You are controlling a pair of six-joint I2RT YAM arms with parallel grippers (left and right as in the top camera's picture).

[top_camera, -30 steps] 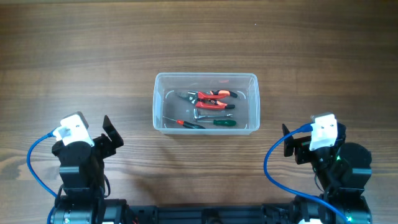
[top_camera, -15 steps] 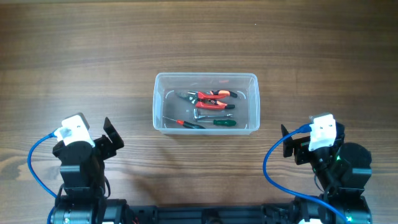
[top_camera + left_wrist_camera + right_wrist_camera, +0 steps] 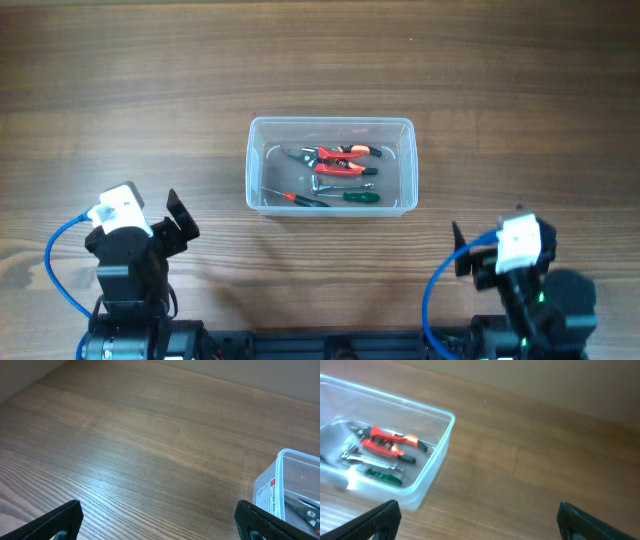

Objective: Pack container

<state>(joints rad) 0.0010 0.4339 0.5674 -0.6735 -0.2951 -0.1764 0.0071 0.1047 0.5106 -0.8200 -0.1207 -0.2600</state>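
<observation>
The left gripper [image 3: 159,522] and right gripper [image 3: 479,520] stood apart, empty. With tools [image 3: 340,160] in the container [image 3: 330,122], a low sweep could knock its rim and slide it.

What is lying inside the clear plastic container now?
Inside the container lie red-handled pliers, a green-handled screwdriver and a small silvery tool. Whether anything lies under the pliers cannot be seen.

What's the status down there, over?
Left hand and right hand open, empty, clear of container. Container holds tools, untouched. Nothing in the way.
</observation>
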